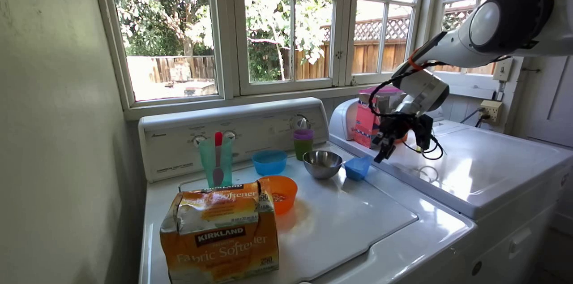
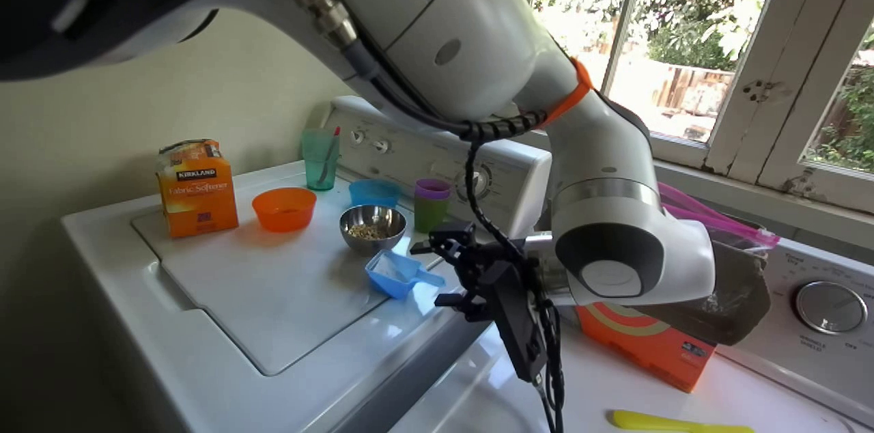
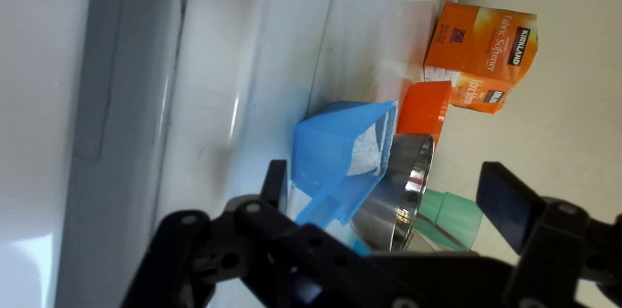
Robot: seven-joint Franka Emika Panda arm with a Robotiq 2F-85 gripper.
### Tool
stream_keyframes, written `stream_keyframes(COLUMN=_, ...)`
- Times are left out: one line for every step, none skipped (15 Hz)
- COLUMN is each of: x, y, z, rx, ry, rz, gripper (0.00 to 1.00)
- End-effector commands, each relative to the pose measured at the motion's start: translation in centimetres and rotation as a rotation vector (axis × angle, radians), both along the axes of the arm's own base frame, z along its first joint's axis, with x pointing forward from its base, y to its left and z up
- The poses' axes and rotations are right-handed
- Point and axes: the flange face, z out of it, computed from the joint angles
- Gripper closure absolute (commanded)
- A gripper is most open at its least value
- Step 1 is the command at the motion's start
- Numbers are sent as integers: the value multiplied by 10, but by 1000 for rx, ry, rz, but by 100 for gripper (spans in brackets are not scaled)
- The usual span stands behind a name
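Blue scoop (image 3: 325,152) is positioned just beyond the pincer (image 2: 431,274), its handle turned toward the widely parted, released jaws.

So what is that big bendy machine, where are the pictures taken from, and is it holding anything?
It's a robot arm, with black jaws where a hand would be. Two pictures come from cameras outside the robot, looking from different places. The third comes from a camera on its wrist, so you see the jaws up close and everything else looks sideways.

On the white washing machine are a fabric softener box, an orange bowl, a blue bowl, a metal bowl, a tall cup with a spoon in it, a green cup and purple cup stacked together, and a blue scoop with white stuff inside.

The jaws are open, close to the scoop. They aren't holding anything.
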Motion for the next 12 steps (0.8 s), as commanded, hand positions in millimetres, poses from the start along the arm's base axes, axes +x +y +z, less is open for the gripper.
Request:
stream_keyframes(x=7, y=8, z=-6, rx=14, ry=13, rz=17, gripper=0)
stream_keyframes(x=6, y=12, z=-7, rx=-6, ry=54, rz=31, gripper=0)
stream_keyframes(x=3, y=6, z=-1, rx=-3, ry=10, rz=10, gripper=0)
stream_keyframes(x=3, y=9, z=-2, rx=-4, ry=17, rz=12, gripper=0)
stream_keyframes(x=4, y=11, z=-3, rx=-5, ry=22, rz=14, gripper=0)
stream_keyframes(x=4, y=13, z=-4, rx=-6, ry=26, rz=15, gripper=0)
stream_keyframes(x=6, y=13, z=-5, rx=0, ry=29, rz=1, gripper=0)
stream_keyframes(x=8, y=14, z=-8, rx=9, ry=22, rz=-21, gripper=0)
stream_keyframes(x=9, y=15, z=-8, rx=20, ry=13, rz=-27, gripper=0)
stream_keyframes(x=10, y=15, z=-8, rx=24, ry=-3, rz=-39, gripper=0)
stream_keyframes(x=11, y=16, z=-8, rx=33, ry=-4, rz=-44, gripper=0)
stream_keyframes(x=12, y=16, z=-9, rx=42, ry=3, rz=-51, gripper=0)
